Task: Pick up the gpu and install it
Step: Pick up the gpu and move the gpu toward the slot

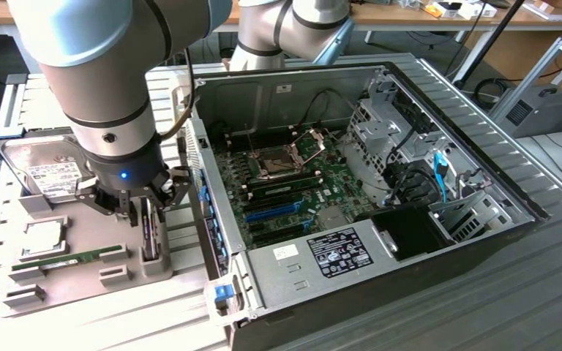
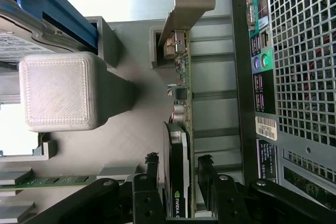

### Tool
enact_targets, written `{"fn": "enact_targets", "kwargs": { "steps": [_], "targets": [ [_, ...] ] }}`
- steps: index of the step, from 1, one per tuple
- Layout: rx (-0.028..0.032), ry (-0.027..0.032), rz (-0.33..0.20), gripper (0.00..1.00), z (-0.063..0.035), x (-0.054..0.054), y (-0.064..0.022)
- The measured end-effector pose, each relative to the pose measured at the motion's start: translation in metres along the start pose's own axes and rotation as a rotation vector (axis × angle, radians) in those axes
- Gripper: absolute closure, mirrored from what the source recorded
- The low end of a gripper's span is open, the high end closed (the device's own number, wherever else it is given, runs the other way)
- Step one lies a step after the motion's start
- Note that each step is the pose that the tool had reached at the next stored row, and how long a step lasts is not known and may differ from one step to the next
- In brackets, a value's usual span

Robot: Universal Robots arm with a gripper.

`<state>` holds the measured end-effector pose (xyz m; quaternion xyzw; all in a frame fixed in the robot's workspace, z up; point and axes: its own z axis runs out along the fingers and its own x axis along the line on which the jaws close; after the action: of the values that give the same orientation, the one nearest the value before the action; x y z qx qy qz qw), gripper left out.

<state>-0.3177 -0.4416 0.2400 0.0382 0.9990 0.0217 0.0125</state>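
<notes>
Holds the jaws apart astride the gpu (image 2: 177, 177), with one of the fingers (image 2: 152, 169) at each face; cannot tell whether touching. Stands on its edge in the grey holder (image 1: 85, 227) on the desk (image 1: 525, 292), just beside the open computer case (image 1: 261, 95).

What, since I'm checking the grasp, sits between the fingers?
The gpu, standing on edge, with a slim gap to each of the fingers; the wrist view shows it.
</notes>
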Motion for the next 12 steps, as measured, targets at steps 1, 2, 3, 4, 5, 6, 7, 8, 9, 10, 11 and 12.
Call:
{"fn": "enact_targets", "kwargs": {
  "steps": [1,2,3,4,5,6,7,8,9,10,11,12],
  "targets": [
    [0.0000,0.0000,0.000,0.56,0.0000,0.0000,0.0000],
    [0.0000,0.0000,0.000,0.56,0.0000,0.0000,0.0000],
    [0.0000,-0.0001,0.000,0.56,0.0000,0.0001,0.0001],
    [-0.0002,-0.0003,0.000,0.56,0.0002,0.0007,0.0008],
    [0.0000,-0.0002,0.001,0.56,0.0001,0.0017,0.0020],
    [0.0001,-0.0001,0.002,0.56,0.0001,0.0025,0.0033],
    [0.0000,-0.0002,0.003,0.56,0.0002,0.0029,0.0041],
    [0.0000,-0.0002,0.003,0.56,0.0001,0.0029,0.0040],
    [0.0000,-0.0002,0.003,0.56,0.0001,0.0029,0.0041],
    [0.0000,-0.0002,0.003,0.56,0.0001,0.0029,0.0041],
    [0.0001,-0.0001,0.003,0.56,0.0001,0.0028,0.0041],
    [0.0001,-0.0002,0.003,0.56,0.0002,0.0028,0.0041]
  ]
}}
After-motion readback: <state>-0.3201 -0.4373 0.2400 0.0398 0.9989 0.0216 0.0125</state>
